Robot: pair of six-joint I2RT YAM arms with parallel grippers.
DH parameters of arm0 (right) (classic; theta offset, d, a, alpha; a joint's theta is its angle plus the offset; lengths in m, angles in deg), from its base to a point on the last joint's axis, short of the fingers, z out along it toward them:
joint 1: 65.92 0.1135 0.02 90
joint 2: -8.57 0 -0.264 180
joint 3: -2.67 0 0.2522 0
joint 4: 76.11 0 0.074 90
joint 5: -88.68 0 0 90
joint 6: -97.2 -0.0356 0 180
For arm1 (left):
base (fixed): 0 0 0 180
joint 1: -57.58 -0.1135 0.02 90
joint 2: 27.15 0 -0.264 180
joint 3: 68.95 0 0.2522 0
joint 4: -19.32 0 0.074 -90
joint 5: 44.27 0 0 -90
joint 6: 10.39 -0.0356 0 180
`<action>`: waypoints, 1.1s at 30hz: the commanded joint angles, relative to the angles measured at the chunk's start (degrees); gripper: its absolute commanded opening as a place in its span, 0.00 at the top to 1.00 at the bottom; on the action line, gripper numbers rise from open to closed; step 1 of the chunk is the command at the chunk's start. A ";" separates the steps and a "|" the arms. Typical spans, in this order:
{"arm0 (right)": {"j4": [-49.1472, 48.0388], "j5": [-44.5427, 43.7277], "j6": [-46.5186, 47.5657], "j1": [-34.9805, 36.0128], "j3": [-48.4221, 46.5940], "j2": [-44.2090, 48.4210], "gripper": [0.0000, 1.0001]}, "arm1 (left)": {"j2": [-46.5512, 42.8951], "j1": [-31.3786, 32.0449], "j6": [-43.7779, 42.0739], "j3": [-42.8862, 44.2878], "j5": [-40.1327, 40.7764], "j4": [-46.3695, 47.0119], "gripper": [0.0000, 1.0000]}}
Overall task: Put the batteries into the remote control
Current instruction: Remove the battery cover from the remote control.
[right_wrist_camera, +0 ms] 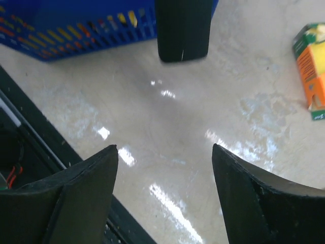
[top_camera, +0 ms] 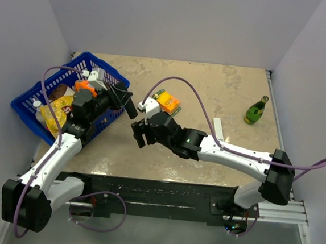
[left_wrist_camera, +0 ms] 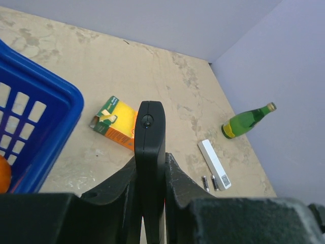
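My left gripper (left_wrist_camera: 151, 158) is shut on the black remote control (left_wrist_camera: 150, 137), which sticks out past the fingertips and is held edge-on above the table. From above, the remote control (top_camera: 129, 105) hangs by the basket's right corner. Two small dark batteries (left_wrist_camera: 209, 182) lie side by side on the table beside the near end of a white bar (left_wrist_camera: 213, 162); the top view does not show them. My right gripper (right_wrist_camera: 165, 152) is open with nothing between its fingers, just below the remote control's end (right_wrist_camera: 183, 30). In the top view the right gripper (top_camera: 139, 133) sits close to the remote.
A blue basket (top_camera: 46, 89) holding packets and fruit stands at the left. An orange juice carton (top_camera: 168, 102) lies mid-table. A green glass bottle (top_camera: 256, 110) lies at the right near the wall. The white bar (top_camera: 218, 128) lies beside the right arm.
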 commanded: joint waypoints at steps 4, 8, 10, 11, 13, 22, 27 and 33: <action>-3.94 -4.51 3.46 -2.21 -9.53 -4.19 0.21 | -0.04 4.64 -1.09 1.92 -0.63 2.78 1.00; -3.50 -3.38 3.90 -3.61 -12.17 -6.13 0.22 | 0.49 5.61 -1.35 2.18 -0.71 2.42 1.00; -3.76 -2.41 3.81 -4.23 -12.35 -6.66 0.25 | 0.57 5.87 -1.44 2.18 -1.24 2.69 1.00; -3.68 -1.45 3.81 -4.84 -12.52 -6.83 0.25 | 0.58 5.96 -1.44 2.18 -1.33 2.86 1.00; -3.50 -0.91 3.64 -5.46 -12.52 -7.18 0.28 | 0.40 6.05 -1.35 2.18 -1.33 2.86 1.00; -4.29 4.10 4.34 -7.22 -12.26 -7.36 0.36 | 1.10 6.23 -1.09 1.92 -3.87 4.53 1.00; -4.29 4.54 4.51 -7.22 -12.61 -7.89 0.38 | 1.19 6.49 -1.18 1.83 -3.96 4.88 1.00; -4.47 4.72 4.78 -7.31 -12.96 -7.98 0.44 | 1.45 6.58 -1.27 1.92 -4.14 4.80 1.00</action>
